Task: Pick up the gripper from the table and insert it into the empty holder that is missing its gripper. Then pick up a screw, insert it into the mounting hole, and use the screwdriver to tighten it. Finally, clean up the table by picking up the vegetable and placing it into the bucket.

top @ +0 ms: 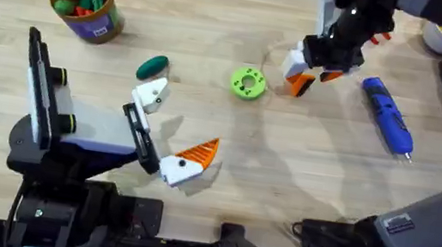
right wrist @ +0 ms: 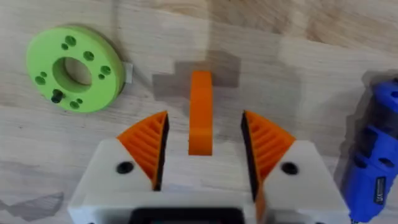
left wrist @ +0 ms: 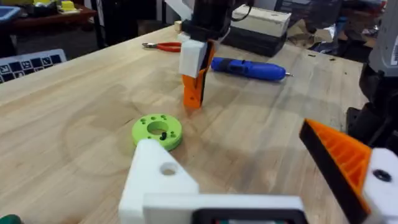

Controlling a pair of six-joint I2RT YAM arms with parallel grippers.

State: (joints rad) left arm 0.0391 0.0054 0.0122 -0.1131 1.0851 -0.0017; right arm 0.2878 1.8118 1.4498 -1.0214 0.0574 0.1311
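The right tool (right wrist: pixel 202 149) hangs spread around the loose orange fingertip (right wrist: pixel 200 112) lying on the surface (top: pixel 300 178) beside the green disc (top: pixel 248 83). An off-centre squeeze may flick it sideways. The left tool (top: pixel 175 130), one pad missing, waits spread.

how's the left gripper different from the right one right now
The left gripper has one orange pad and one bare white holder; the right gripper has both pads. The left gripper hangs open over bare table; the right gripper is open around the loose orange fingertip. Both have white finger bases.
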